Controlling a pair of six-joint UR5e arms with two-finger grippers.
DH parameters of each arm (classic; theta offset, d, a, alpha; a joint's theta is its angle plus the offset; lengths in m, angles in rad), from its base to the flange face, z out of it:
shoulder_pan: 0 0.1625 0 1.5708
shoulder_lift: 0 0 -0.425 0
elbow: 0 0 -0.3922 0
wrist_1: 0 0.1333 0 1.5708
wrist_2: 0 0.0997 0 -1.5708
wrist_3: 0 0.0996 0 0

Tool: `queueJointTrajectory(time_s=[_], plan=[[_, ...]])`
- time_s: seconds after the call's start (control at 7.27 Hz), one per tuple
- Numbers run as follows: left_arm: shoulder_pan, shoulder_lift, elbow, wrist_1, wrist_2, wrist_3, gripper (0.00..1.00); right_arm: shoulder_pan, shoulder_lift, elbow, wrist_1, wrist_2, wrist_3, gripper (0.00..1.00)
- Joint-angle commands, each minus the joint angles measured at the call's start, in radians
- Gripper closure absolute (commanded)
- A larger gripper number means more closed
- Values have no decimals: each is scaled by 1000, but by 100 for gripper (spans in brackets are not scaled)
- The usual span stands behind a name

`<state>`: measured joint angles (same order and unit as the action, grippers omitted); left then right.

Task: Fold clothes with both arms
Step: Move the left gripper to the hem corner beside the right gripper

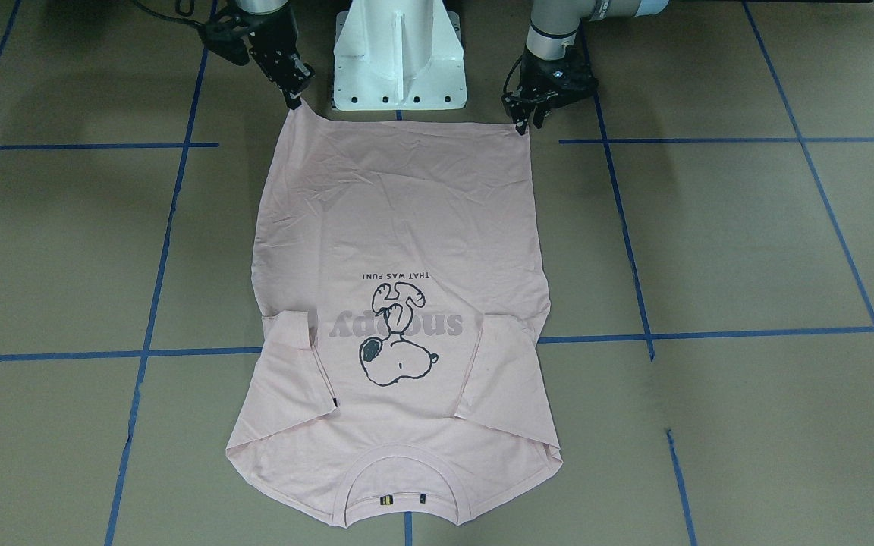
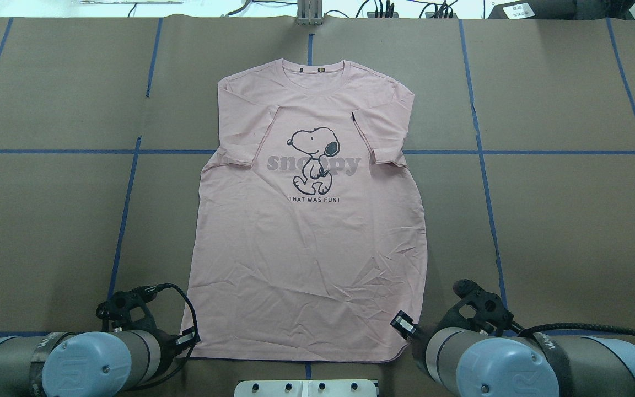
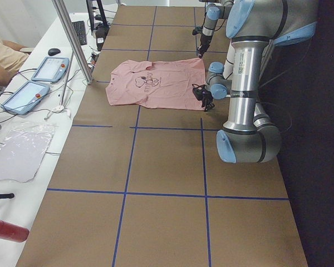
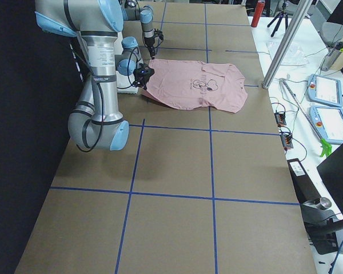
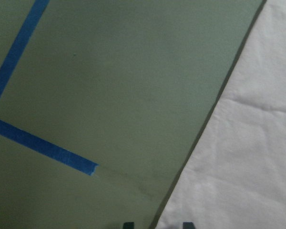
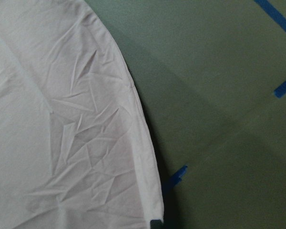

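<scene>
The clothes are one pale pink T-shirt (image 1: 399, 227) (image 2: 306, 248) lying flat, print up, both sleeves folded inward, neck at the far side from the robot. My right gripper (image 1: 294, 97) sits at one hem corner, which rises to a small point at its tips. In the right wrist view its tip (image 6: 155, 223) sits on the corner of the cloth (image 6: 62, 119), shut on it. My left gripper (image 1: 524, 125) is at the other hem corner. Its two fingertips (image 5: 128, 224) stand apart in the left wrist view, with the shirt's edge (image 5: 248, 157) running between them.
The white pedestal base (image 1: 399, 61) stands just behind the hem. Blue tape lines (image 1: 710, 334) cross the brown table. On the far side, past an aluminium post (image 3: 72, 39), a side bench holds tablets (image 3: 44, 69) and a red bottle (image 3: 5, 229); a person's arm (image 3: 3, 55) rests there.
</scene>
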<state>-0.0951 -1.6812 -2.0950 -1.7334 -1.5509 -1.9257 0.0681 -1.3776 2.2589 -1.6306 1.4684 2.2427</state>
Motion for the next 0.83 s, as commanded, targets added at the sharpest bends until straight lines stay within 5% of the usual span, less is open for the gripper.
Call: queueJointTrajectory(time_s=[0.0,0.69], plan=[[9,0,3,0,0,1,54,-1,0,-1,0,1,0,100],[15,-3,7,2,0,1,58,1,-1,1,-1,1,0,100]])
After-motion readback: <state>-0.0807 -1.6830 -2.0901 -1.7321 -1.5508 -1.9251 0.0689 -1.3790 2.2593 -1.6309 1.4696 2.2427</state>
